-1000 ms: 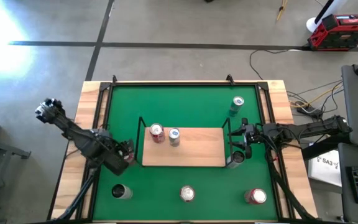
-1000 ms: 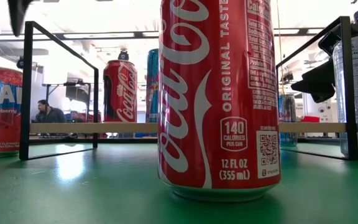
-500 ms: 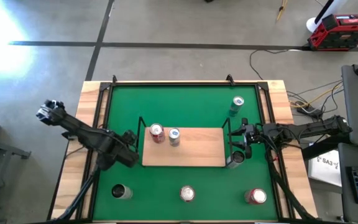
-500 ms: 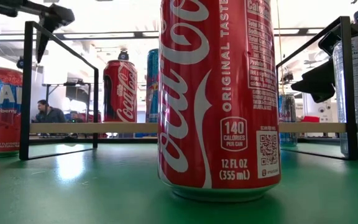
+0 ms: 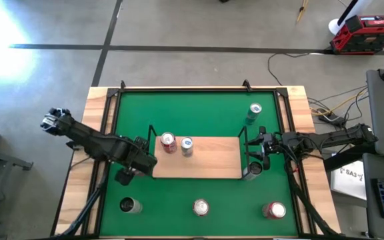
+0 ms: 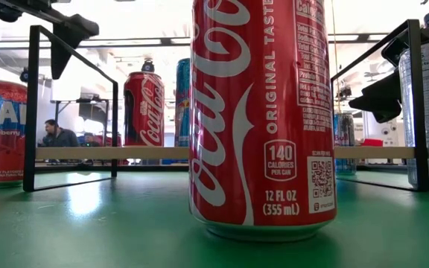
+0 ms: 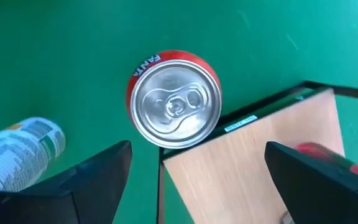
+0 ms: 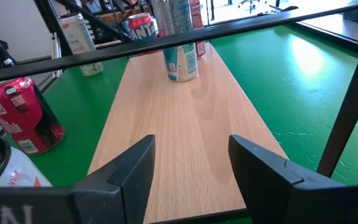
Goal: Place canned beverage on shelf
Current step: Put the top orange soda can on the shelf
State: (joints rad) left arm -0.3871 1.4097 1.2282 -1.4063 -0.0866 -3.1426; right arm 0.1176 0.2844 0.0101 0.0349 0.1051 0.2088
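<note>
Left wrist view: Fanta can (image 7: 174, 99) between open fingers (image 7: 104, 168).

Two cans (image 5: 177, 144) stand on the shelf (image 5: 209, 160) at its left end; six others (image 5: 201, 208) around it

The dark left gripper (image 5: 143, 160) hangs with fingers apart near the bench's left edge; the dark right gripper (image 5: 253, 157), also spread, waits near the right edge.
</note>
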